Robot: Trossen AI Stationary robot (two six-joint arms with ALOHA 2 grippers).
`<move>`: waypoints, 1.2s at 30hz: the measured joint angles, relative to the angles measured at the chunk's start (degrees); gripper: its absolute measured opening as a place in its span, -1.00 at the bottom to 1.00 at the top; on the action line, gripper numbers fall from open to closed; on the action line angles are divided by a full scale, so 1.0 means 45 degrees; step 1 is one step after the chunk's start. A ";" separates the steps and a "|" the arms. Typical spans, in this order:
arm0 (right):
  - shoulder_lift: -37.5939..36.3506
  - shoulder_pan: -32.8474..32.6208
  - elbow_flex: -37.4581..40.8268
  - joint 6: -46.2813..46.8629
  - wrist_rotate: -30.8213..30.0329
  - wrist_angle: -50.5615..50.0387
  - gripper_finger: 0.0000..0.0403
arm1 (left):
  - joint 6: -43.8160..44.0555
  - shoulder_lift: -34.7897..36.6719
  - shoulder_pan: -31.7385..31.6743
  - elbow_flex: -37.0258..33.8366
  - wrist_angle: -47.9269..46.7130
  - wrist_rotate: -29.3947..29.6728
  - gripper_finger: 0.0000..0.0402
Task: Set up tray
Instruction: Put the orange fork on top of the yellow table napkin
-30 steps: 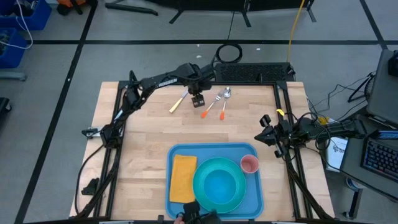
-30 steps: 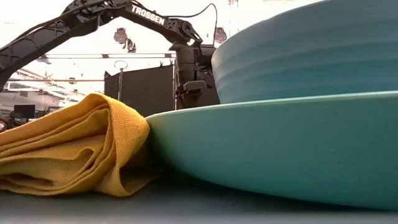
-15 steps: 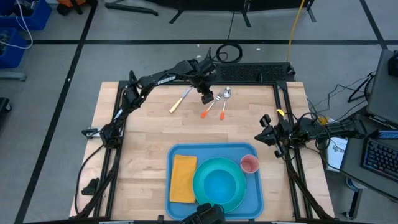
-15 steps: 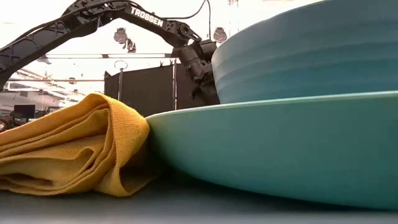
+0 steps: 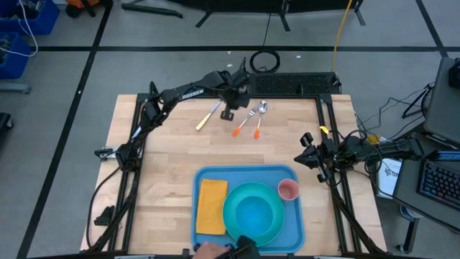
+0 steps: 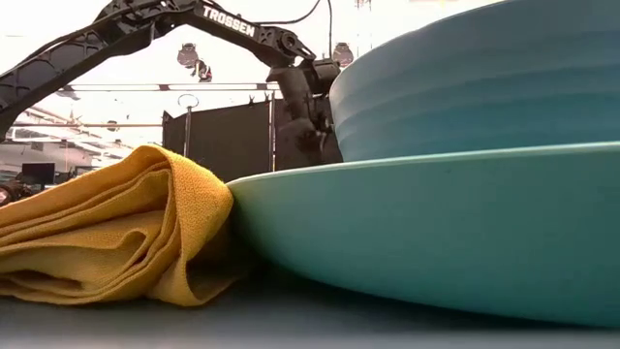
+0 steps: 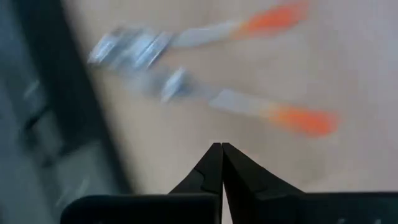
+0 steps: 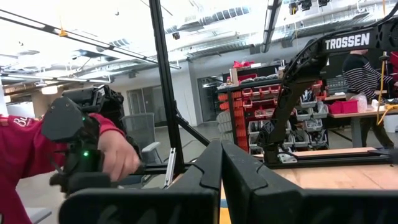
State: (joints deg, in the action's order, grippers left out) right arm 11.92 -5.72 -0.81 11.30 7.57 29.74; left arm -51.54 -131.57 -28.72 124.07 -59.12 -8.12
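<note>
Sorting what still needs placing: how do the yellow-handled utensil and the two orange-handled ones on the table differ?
The yellow-handled utensil lies alone, on the left side of the left gripper; the orange-handled utensils lie as a pair on its other side. Handle colour differs: yellow against orange. All three lie on the bare table, outside the tray.

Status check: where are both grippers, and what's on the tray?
Left gripper shut, empty, beside the orange-handled utensils. Right gripper shut, parked at table's right edge. Tray holds napkin, plate, pink cup.
</note>
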 joint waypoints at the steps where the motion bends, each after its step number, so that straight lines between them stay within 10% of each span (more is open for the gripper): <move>1: -0.0005 0.0000 0.0000 0.0000 0.0000 0.0000 -1.00 | -0.0213 0.0022 -0.0048 0.0000 -0.0047 -0.0938 -0.96; 10: -0.0003 0.0000 -0.0001 -0.0001 0.0000 0.0000 -1.00 | 0.0739 0.0085 -0.1338 0.0000 -0.0906 -0.4822 -0.98; 22: -0.0005 -0.0004 -0.0002 -0.0002 0.0004 0.0000 -1.00 | 1.2006 0.0089 -0.2796 -0.0306 0.1914 -1.1379 -0.98; 36: 0.0000 -0.0001 -0.0002 -0.0002 0.0005 0.0010 -1.00 | 1.6219 -0.0512 -0.1326 -0.0770 0.3422 -0.9410 -0.99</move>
State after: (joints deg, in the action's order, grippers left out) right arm 11.92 -5.72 -0.82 11.29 7.60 29.78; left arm 21.44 -133.87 -34.69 120.61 -43.72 -50.47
